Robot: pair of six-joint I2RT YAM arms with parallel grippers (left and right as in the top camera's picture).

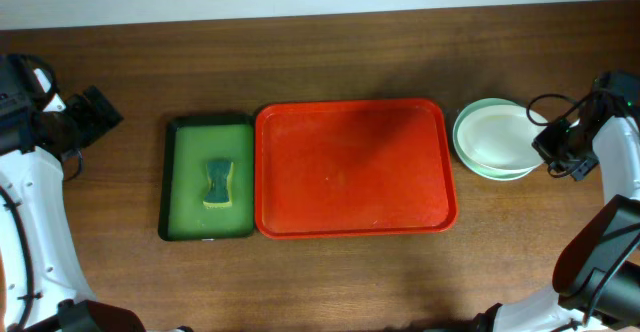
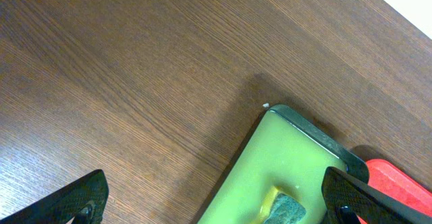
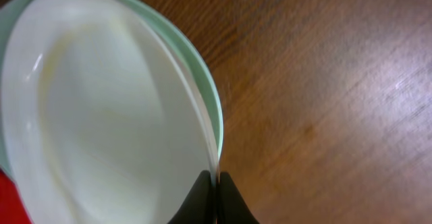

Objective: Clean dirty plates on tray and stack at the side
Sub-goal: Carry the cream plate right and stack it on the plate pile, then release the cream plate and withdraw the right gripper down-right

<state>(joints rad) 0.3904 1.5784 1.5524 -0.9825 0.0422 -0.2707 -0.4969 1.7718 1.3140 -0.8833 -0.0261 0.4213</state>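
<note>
Overhead: tray [image 1: 350, 172] bare; plates [image 1: 495, 137] stacked beside it; sponge [image 1: 218, 184] on green tray [image 1: 190, 172]; left gripper [image 2: 216, 207] open; right gripper [image 3: 214, 197] closed at top plate's rim. Task apparently still under way.

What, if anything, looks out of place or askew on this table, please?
The cream-white round plate sits off-centre on the pale blue-green round plate right of the red rectangular plastic tray, its rim pinched by the right fingers. Nothing else stands out.
</note>
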